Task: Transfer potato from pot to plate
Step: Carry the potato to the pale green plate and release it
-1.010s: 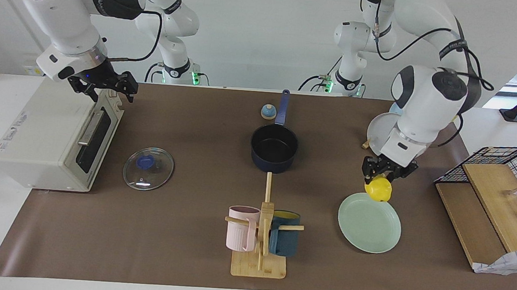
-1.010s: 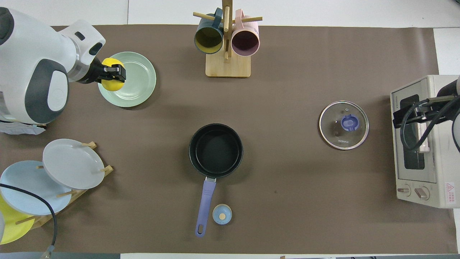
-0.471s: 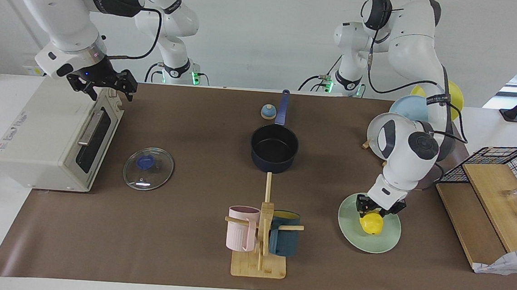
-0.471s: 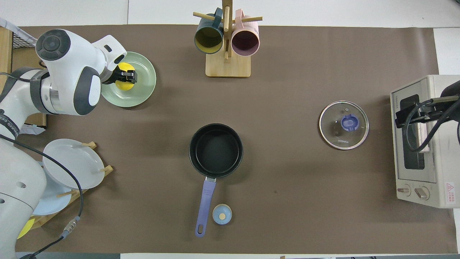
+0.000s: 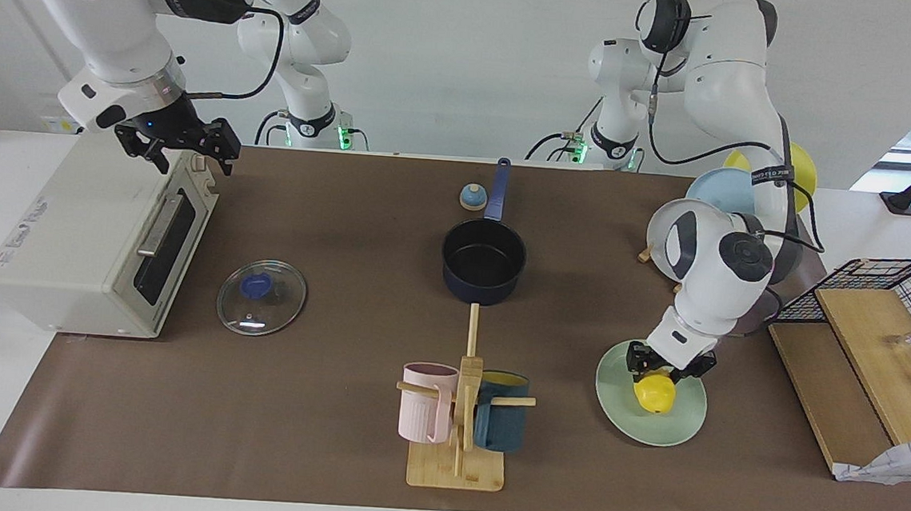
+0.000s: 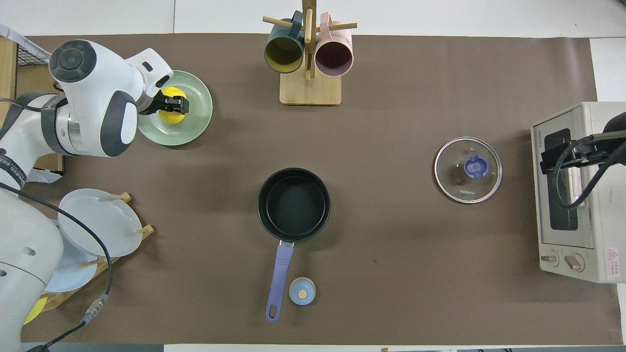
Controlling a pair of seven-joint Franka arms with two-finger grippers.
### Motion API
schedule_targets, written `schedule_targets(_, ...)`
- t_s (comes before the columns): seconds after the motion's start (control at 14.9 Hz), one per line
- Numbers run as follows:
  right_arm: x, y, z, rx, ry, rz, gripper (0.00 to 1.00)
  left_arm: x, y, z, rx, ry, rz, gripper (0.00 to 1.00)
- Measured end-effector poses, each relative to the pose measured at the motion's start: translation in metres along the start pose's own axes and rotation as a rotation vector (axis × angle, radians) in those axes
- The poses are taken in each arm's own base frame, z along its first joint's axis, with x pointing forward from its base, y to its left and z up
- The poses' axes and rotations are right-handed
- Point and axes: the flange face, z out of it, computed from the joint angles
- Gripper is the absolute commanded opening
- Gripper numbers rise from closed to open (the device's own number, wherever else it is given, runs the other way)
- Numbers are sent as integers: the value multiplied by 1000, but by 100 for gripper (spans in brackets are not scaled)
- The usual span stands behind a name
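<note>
The yellow potato [image 5: 654, 395] [image 6: 172, 115] rests on the mint-green plate [image 5: 678, 422] [image 6: 195, 122] at the left arm's end of the table. My left gripper [image 5: 659, 376] [image 6: 178, 104] is low over the plate, opening around the top of the potato. The navy pot [image 5: 483, 261] [image 6: 293, 204] stands empty mid-table, its blue handle pointing toward the robots. My right gripper [image 5: 193, 161] [image 6: 544, 161] waits open in the air over the toaster oven's front edge.
A toaster oven [image 5: 96, 238] stands at the right arm's end, a glass lid [image 5: 261, 296] beside it. A mug rack [image 5: 460, 416] stands beside the plate. A plate rack [image 5: 666, 230] and wooden boards [image 5: 857, 356] flank the left arm. A small bell [image 5: 472, 197] sits by the pot handle.
My left gripper came down from above the plate's rim and set the potato on the plate, then nearly stopped. My right gripper drifted slightly upward over the toaster oven.
</note>
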Motion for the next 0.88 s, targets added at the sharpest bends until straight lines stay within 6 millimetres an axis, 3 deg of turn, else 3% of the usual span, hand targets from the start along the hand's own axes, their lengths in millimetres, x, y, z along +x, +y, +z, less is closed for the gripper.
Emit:
schedule_targets(0.2, 0, -1, 0, 0, 0, -1, 100, 1, -6, -7, 3, -4, -9, 100)
schedule_targets(0.34, 0, -1, 0, 0, 0, -1, 100, 4, -20, -29, 7, -18, -29, 100)
schedule_targets(0.54, 0, -1, 0, 0, 0, -1, 100, -1, -31, -99, 12, -23, -48, 100)
schedule_targets(0.88, 0, -1, 0, 0, 0, -1, 100, -44, -41, -226, 20, -30, -90, 100)
